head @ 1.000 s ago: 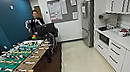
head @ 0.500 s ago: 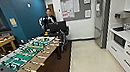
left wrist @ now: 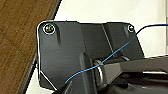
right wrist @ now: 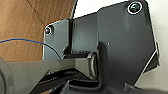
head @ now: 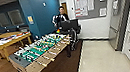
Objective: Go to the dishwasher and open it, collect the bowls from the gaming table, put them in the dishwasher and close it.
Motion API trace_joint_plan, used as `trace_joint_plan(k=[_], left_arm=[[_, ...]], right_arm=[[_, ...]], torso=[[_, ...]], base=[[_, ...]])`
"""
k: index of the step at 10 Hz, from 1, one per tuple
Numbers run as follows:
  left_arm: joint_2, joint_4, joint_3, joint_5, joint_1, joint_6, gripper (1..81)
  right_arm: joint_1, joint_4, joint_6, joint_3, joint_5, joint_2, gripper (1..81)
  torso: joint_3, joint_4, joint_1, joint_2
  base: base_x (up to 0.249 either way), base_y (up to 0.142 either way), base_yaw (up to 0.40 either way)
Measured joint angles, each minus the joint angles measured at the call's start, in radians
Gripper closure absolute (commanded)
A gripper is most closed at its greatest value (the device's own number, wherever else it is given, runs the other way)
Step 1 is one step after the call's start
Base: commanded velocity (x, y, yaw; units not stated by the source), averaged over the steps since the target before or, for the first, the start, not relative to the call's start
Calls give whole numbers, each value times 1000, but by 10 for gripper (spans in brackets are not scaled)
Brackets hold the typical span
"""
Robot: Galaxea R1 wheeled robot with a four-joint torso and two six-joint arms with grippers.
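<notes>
Both wrists hang low over the floor, each with a blue cable across its dark plate.

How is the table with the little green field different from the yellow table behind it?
The table-football table has a green field with rods across it and pale wooden sides; the gaming table has a flat white top with a yellow rim. The table-football table stands nearer the camera, close to the pale floor; the gaming table stands farther back by the blue wall. The gaming table carries flat colourful things, too blurred to name. Both stand on the wooden floor.
</notes>
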Motion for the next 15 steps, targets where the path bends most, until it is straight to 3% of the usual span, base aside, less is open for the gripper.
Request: trace_joint_plan(k=[15], left_arm=[[37,0,-67,9,2,0,10]], right_arm=[[0,-11,0,-39,0,25,10]], torso=[[0,0,0,0]], base=[[0,0,369]])
